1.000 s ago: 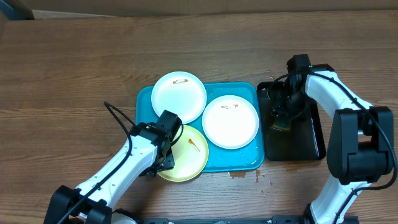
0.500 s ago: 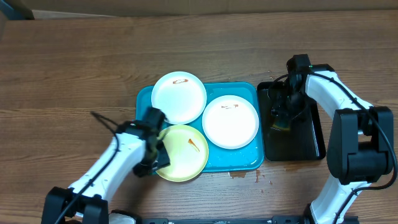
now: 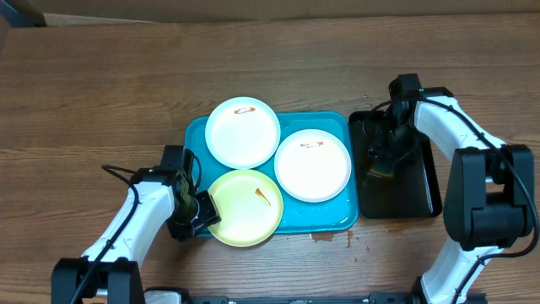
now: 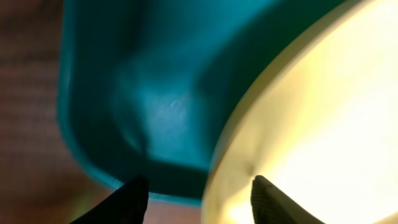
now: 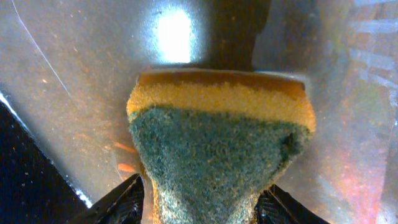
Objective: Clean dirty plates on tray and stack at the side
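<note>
- Left tool (image 3: 201, 213) is hanging over the near-left corner of the tray (image 3: 337, 218), fingers standing apart and clamping nothing.
- Pale yellow-green plate (image 3: 249, 215) is lying right under this tool. Its left rim is showing between the two fingertips in the wrist view, and an orange-brown smear is sitting on the side away from the tool.
- Two white plates are lying beyond the tool on the same tray, one (image 3: 243, 132) ahead of it and one (image 3: 312, 165) further right. Each is carrying a small brown mark.
- All three plates are sitting unstacked, rims touching or overlapping.
- Right tool (image 5: 200, 202) is clamping a sponge (image 5: 217, 149), green scouring face toward the camera and yellow layer behind it.
- Black tray (image 3: 422, 190) is lying directly below this tool, just beside the turquoise one on the bench (image 3: 101, 84).
</note>
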